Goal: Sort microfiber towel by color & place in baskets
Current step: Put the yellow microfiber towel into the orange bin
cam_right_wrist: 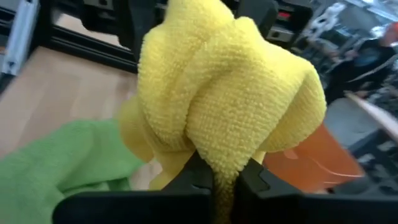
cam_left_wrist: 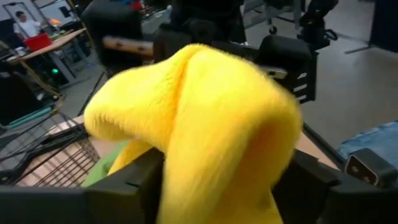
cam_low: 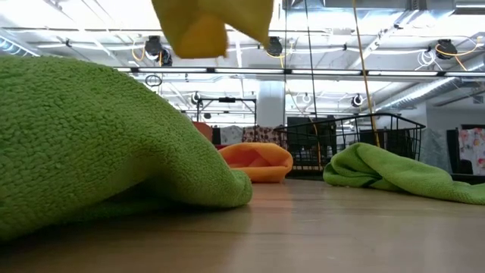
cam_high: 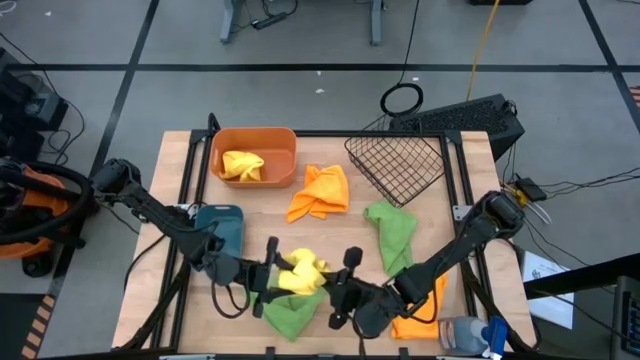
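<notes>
left claw: I see my left gripper (cam_high: pixel 268 272) high above the table's front, fingers spread apart, the yellow towel (cam_high: pixel 300 272) draped between them, no pinch visible.
right claw: my right gripper (cam_high: pixel 337 283) faces it from the other side, fingers (cam_right_wrist: pixel 252 180) pressed together on a fold of that yellow towel.
yellow towel: lifted off the table, between both claws, above a green towel (cam_high: pixel 290 312) at the front edge.
orange tub (cam_high: pixel 254 142): back left, second yellow towel (cam_high: pixel 241 165) inside.
wire basket (cam_high: pixel 396 162): back right, tilted.
teal tub (cam_high: pixel 222 226): left side, under my left arm.
other towels: orange towel (cam_high: pixel 320 192) mid-table; green towel (cam_high: pixel 392 232) right of centre; another orange towel (cam_high: pixel 420 318) front right.
extra: spray bottle (cam_high: pixel 470 333) at front-right corner.
</notes>
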Available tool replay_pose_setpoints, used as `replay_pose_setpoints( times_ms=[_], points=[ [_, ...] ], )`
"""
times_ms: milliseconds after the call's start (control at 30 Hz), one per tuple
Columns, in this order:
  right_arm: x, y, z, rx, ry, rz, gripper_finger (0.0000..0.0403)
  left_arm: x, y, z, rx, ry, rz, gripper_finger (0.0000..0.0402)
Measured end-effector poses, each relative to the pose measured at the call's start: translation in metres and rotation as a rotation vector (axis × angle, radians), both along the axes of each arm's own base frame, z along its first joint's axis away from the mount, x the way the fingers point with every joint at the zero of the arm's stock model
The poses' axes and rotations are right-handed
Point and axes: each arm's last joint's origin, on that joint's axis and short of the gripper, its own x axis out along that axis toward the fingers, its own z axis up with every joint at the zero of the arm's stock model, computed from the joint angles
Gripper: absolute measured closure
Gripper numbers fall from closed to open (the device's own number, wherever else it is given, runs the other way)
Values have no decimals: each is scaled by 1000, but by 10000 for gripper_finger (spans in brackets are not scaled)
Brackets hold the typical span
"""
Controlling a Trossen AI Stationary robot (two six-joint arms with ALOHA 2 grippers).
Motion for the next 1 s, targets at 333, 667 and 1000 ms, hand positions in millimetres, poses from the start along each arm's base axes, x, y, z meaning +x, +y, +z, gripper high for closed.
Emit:
replay_pose_setpoints(
  times_ms=[333, 667, 1000],
  points=[
    [-19, 12, 13, -40, -22, -11, 395, -22, -1, 8, 43, 27, 97, 128],
    [-17, 9, 13, -26, -26, -24, 395, -44, -18, 31, -19, -88, -1, 127],
    [-15, 7, 13, -29, -13, -3, 395, -35, -19, 32, 73, -173, -3, 127]
  ],
)
